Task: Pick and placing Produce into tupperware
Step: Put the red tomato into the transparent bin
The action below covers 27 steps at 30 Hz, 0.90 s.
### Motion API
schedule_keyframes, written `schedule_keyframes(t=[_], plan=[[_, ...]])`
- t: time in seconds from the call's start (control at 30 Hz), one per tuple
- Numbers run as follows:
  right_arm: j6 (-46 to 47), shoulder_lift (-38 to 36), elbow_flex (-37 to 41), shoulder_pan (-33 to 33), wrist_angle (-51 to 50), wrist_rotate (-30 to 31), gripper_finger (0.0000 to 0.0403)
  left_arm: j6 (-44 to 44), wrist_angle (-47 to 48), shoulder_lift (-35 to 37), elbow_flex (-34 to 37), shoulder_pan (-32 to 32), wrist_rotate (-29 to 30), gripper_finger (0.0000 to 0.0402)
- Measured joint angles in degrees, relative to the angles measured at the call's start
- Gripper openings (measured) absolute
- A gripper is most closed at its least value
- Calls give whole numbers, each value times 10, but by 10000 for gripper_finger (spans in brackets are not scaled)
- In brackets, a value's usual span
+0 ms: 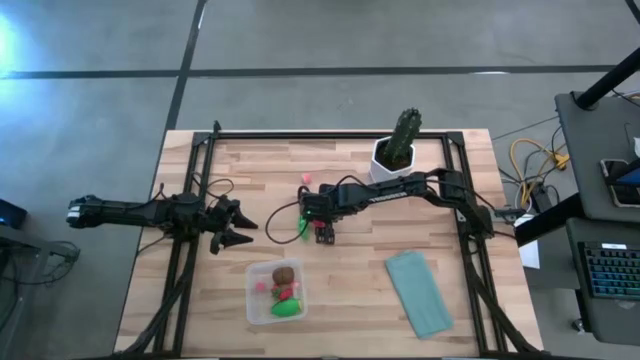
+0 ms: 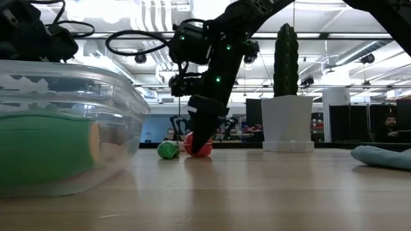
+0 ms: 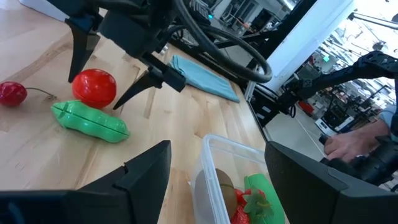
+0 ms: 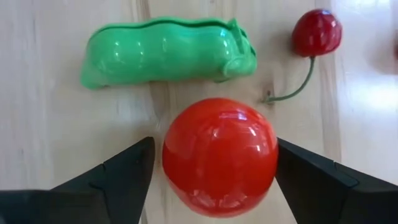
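Observation:
My right gripper (image 4: 212,155) is open and points down at the table's middle. Its fingers stand on either side of a red round tomato (image 4: 219,155) that rests on the wood. Just left of the tomato lie a green pea pod (image 4: 168,53) and, on its far side, a small cherry (image 4: 317,32) with a stem. The clear tupperware (image 1: 250,290) stands near the table's near edge, holding a brown round piece (image 1: 283,274), a red and pink piece and a green piece (image 1: 286,309). My left gripper (image 1: 238,228) hovers open at the table's left, left of the produce.
A tall green cactus in a white pot (image 1: 398,148) stands at the far side behind the right arm. A flat teal cloth (image 1: 420,292) lies near the right near corner. A small pink bit (image 1: 305,178) sits toward the far edge. A person's hand (image 3: 348,140) shows beyond the table.

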<state>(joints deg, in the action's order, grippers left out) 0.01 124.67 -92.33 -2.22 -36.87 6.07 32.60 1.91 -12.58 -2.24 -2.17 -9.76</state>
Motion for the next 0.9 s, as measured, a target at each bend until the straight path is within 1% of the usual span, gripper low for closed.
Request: schedule_keyframes(t=[0.1, 0.2, 0.33, 0.47, 0.6, 0.7, 0.8, 0.9], plan=[[0, 0, 0, -1, -2, 1, 298, 0, 0, 0, 0, 0, 0, 246], [0, 1, 0, -1, -2, 18, 289, 0, 0, 0, 0, 0, 0, 246], [0, 1, 0, -1, -2, 25, 270, 0, 0, 0, 0, 0, 0, 246], [0, 1, 0, -1, -2, 25, 250, 0, 0, 0, 0, 0, 0, 246], [14, 1, -6, -1, -10, 12, 246, 0, 0, 0, 0, 0, 0, 246], [34, 1, -30, 2, -37, 4, 255, 0, 0, 0, 0, 0, 0, 246], [49, -1, -74, 8, -79, -12, 260, 0, 0, 0, 0, 0, 0, 246], [61, -3, -135, 20, -114, -50, 259, 0, 0, 0, 0, 0, 0, 246]])
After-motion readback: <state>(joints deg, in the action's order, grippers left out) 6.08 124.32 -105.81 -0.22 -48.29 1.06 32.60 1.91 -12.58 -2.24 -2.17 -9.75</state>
